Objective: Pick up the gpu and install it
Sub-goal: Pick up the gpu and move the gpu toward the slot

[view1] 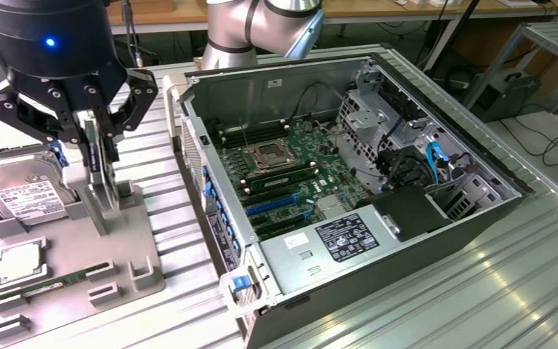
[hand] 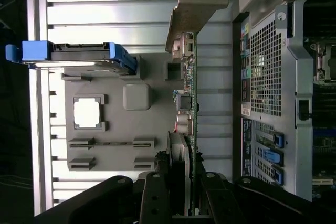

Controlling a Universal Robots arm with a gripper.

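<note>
The gpu [view1: 101,178] stands on edge, a thin green card with a silver end bracket [hand: 195,3]. My gripper [view1: 96,137] is shut on its upper edge from above, one black finger on each face. The card's lower end is at the slot of the grey fixture plate [view1: 136,251]; I cannot tell whether it has lifted clear. In the wrist view the gpu [hand: 191,95] runs edge-on out from between my gripper's [hand: 189,195] fingers. The open computer case [view1: 357,182] lies toward the exterior view's right, with its motherboard [view1: 293,163] and blue expansion slots [view1: 271,207] exposed.
On the fixture plate [hand: 152,124] lie a silver hard drive [view1: 17,190] with blue rails [hand: 79,56], a square processor [view1: 22,262] and a narrow memory stick [view1: 46,286]. The case's perforated rear wall [hand: 265,72] stands close beside the card. The table is ribbed metal.
</note>
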